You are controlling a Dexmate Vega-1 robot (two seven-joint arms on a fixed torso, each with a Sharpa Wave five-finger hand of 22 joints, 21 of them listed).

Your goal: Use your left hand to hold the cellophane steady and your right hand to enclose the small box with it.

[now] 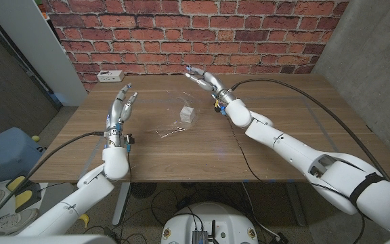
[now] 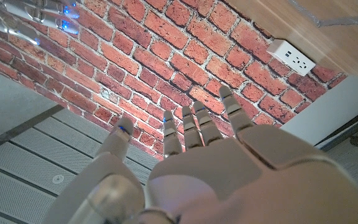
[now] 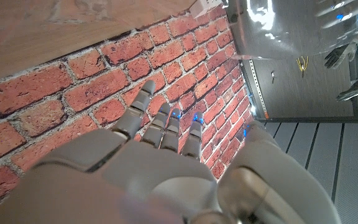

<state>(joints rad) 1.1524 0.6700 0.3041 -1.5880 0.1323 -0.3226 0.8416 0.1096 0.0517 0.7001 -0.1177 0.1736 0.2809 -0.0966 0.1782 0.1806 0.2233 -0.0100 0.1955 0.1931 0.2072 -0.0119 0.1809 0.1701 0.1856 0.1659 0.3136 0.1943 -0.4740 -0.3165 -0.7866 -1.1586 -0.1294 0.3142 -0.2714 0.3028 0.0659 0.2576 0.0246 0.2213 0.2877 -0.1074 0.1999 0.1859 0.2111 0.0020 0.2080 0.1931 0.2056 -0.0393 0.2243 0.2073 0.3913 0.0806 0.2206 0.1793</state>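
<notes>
A small white box stands on a clear cellophane sheet spread on the wooden table, near its middle. My left hand is raised to the left of the sheet, fingers spread, holding nothing and clear of the cellophane. My right hand hovers behind and to the right of the box, fingers extended and apart, holding nothing. In the left wrist view my left hand points at the brick wall with fingers apart. In the right wrist view my right hand also faces the wall, fingers straight.
A white power strip lies at the table's far left corner and also shows as the power strip in the left wrist view. The brick wall stands behind the table. A black cable runs along my right arm.
</notes>
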